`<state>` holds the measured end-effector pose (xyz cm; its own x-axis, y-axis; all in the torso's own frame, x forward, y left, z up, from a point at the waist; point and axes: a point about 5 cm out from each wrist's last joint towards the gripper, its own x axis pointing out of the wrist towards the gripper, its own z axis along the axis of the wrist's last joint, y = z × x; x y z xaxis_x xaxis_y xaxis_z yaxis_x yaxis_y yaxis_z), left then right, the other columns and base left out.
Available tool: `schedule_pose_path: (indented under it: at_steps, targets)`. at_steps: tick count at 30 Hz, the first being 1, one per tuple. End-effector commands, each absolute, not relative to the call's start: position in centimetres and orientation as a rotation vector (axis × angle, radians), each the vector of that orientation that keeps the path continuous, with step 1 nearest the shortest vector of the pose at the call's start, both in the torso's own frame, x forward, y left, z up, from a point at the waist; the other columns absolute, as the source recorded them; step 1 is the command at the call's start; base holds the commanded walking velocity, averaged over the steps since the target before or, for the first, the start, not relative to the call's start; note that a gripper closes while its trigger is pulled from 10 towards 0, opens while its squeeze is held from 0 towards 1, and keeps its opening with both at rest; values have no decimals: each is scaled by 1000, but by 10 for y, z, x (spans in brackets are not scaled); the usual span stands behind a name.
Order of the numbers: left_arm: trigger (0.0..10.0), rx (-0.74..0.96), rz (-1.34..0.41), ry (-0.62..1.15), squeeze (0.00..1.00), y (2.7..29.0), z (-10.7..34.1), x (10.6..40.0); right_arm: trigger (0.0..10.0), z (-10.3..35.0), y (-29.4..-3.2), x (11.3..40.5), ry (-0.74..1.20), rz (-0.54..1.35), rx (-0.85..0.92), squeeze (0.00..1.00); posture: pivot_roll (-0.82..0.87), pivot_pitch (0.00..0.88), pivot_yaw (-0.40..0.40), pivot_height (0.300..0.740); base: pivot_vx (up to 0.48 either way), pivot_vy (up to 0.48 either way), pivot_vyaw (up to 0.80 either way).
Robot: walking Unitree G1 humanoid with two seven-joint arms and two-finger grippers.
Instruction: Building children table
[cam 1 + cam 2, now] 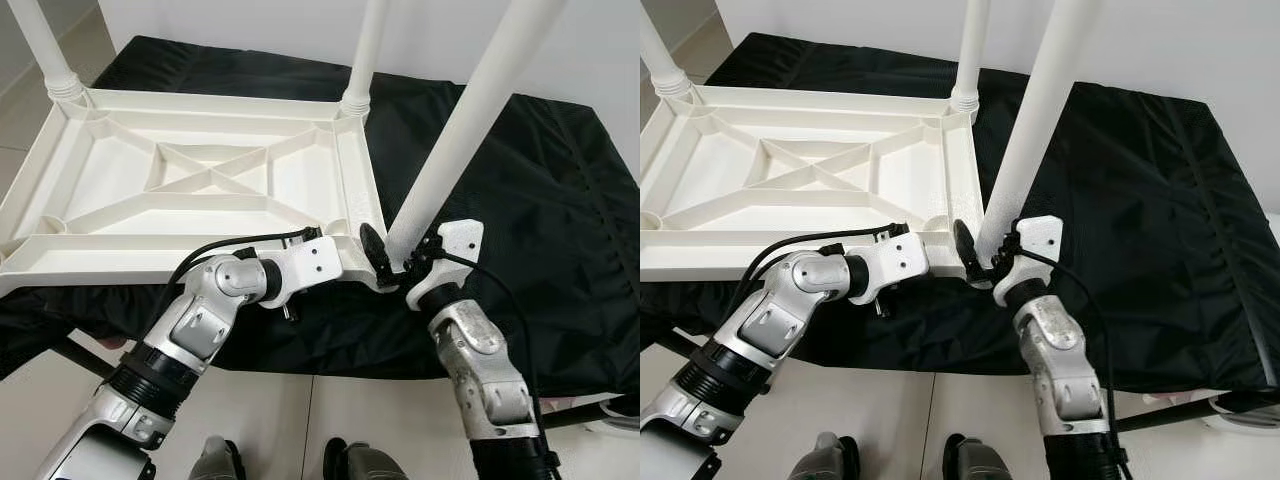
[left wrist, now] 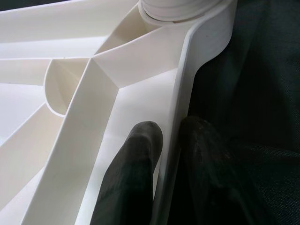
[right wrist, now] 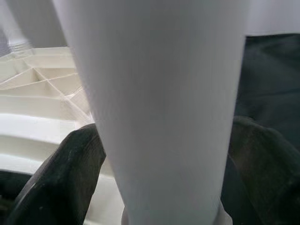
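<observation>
A white plastic table top [image 1: 200,180] lies upside down on a black cloth. Two white legs stand in its far corners: one far left [image 1: 45,50], one far right [image 1: 365,55]. A third leg [image 1: 470,120] rises tilted from the near right corner. My right gripper [image 1: 397,258] is shut on the base of this leg, a black finger [image 3: 61,173] on each side. My left gripper [image 2: 171,129] is shut on the table top's near rim [image 2: 187,84], close to that corner, one finger [image 2: 136,159] inside the wall and one outside.
The black cloth [image 1: 540,200] covers a low surface reaching far to the right. Pale floor tiles [image 1: 300,420] and my feet [image 1: 215,460] lie below the near edge. A dark bar [image 1: 590,410] sticks out at the lower right. A white wall stands behind.
</observation>
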<state>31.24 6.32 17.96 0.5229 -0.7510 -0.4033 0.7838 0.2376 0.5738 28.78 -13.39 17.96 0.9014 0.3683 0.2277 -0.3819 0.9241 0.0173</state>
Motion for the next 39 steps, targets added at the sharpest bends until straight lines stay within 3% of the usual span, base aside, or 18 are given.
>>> schedule_pose_path:
  at_steps: [1, 2, 3, 4, 13, 30, 31, 32, 39]
  targets:
    - [10000, 821, -1022, -40, 0, 58, 193, 311, 10000, 179, -142, 291, -215, 406, 52, 518, -29, 160, -77, 740, 0, 0, 0]
    - [10000, 821, -1022, -39, 0, 58, 193, 311, 10000, 180, -147, 294, -211, 445, 54, 86, -28, 160, -75, 740, 0, 0, 0]
    - [10000, 821, -1022, -39, 0, 58, 193, 311, 10000, 180, -147, 294, -211, 445, 54, 86, -28, 160, -75, 740, 0, 0, 0]
    - [10000, 821, -1021, -39, 0, 59, 193, 311, 10000, 182, -151, 296, -201, 510, 44, 0, -29, 159, -74, 740, 0, 0, 0]
    - [10000, 822, -1022, -41, 0, 58, 193, 311, 10000, 180, -171, 301, -114, 840, -29, 0, -27, 158, -69, 740, 0, 0, 0]
    - [10000, 827, -1026, -43, 0, 57, 193, 311, 10000, 189, -182, 324, -114, 948, -83, 0, -20, 149, -67, 740, 0, 0, 0]
    - [10000, 829, -1025, -42, 0, 58, 193, 311, 3922, 189, -181, 325, -120, 966, -85, 0, -19, 148, -68, 740, 0, 0, 0]
    - [10000, 830, -1025, -41, 0, 58, 193, 311, 0, 190, -181, 325, -126, 979, -85, 0, -17, 146, -68, 740, 0, 0, 0]
    - [10000, 831, -1026, -43, 0, 58, 193, 311, 0, 190, -181, 324, -133, 1007, -80, 0, -21, 142, -67, 740, 0, 0, 0]
